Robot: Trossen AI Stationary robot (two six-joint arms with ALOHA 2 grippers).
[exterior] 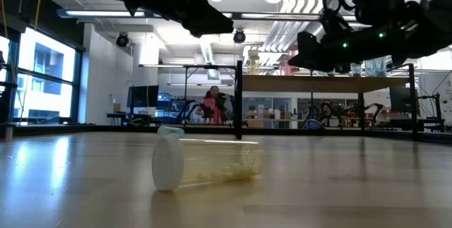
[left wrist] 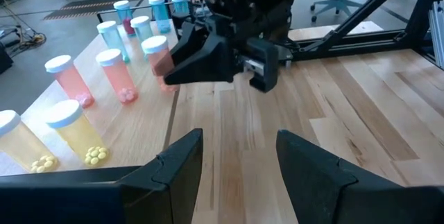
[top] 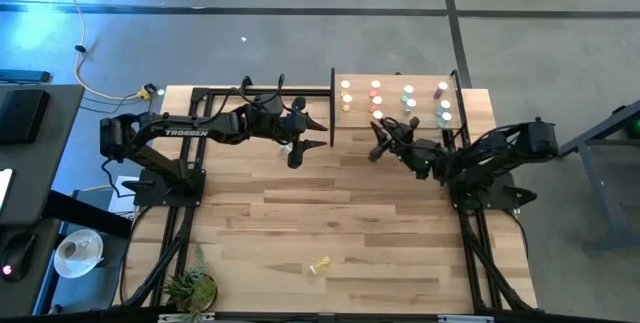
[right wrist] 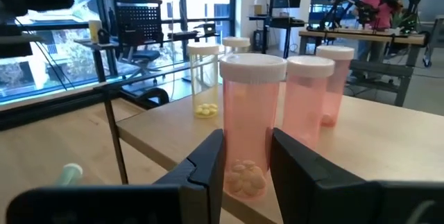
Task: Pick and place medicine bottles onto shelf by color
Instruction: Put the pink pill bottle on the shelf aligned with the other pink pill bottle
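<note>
The shelf (top: 400,128) stands at the table's far right and carries rows of upright white-capped medicine bottles: yellow (top: 346,96), pink (top: 376,87), teal (top: 408,103). My right gripper (top: 378,127) is at the shelf's near edge, shut on a pink bottle (right wrist: 246,106). My left gripper (top: 322,134) hovers open and empty above the table, just left of the shelf. A yellow bottle (exterior: 208,163) lies on its side on the table's near part. A small teal bottle (exterior: 169,130) lies behind it. My right gripper pinches the lower half of the pink bottle's body (right wrist: 232,156) between its two fingers, one on each side. The fingers come in about level from the table's near right. The bottle is upright at the shelf's near edge; whether its base touches the shelf, I cannot tell.
The shelf's black edge and dark post (top: 332,113) stand between the two grippers. Two more pink bottles (right wrist: 309,99) stand close behind the held one. A small plant (top: 190,288) sits at the near left corner. People (exterior: 212,104) are in the room beyond.
</note>
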